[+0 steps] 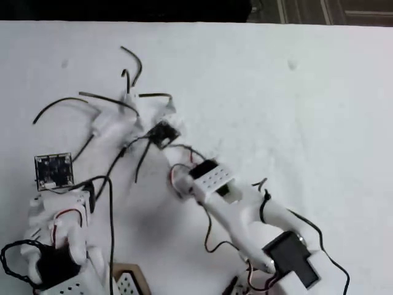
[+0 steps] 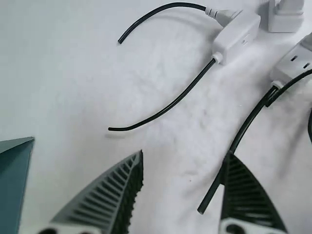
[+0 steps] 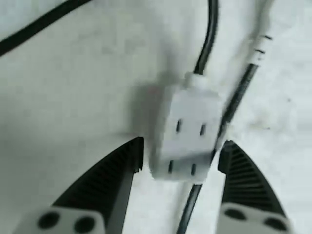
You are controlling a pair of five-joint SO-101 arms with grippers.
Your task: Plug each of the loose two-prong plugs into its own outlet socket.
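Observation:
Several white outlet sockets and plugs with short black cords lie in a cluster (image 1: 123, 114) at the table's left middle. My right gripper (image 3: 183, 144) is open, with one dark finger on each side of a white outlet socket (image 3: 187, 122) whose slots face the camera; a black cord (image 3: 209, 34) leaves its far end. From above, that gripper (image 1: 162, 134) sits at the cluster's right edge. My left gripper (image 2: 184, 156) is open above bare table, short of a white socket (image 2: 235, 35) with two cords and a second socket (image 2: 292, 63).
A white block (image 2: 287, 14) stands beyond the two sockets. Loose black cord ends (image 1: 132, 61) curl around the cluster. The left arm's base (image 1: 58, 246) fills the near left corner, and a brown object (image 1: 132, 279) lies beside it. Bare table (image 1: 295, 110) lies to the right.

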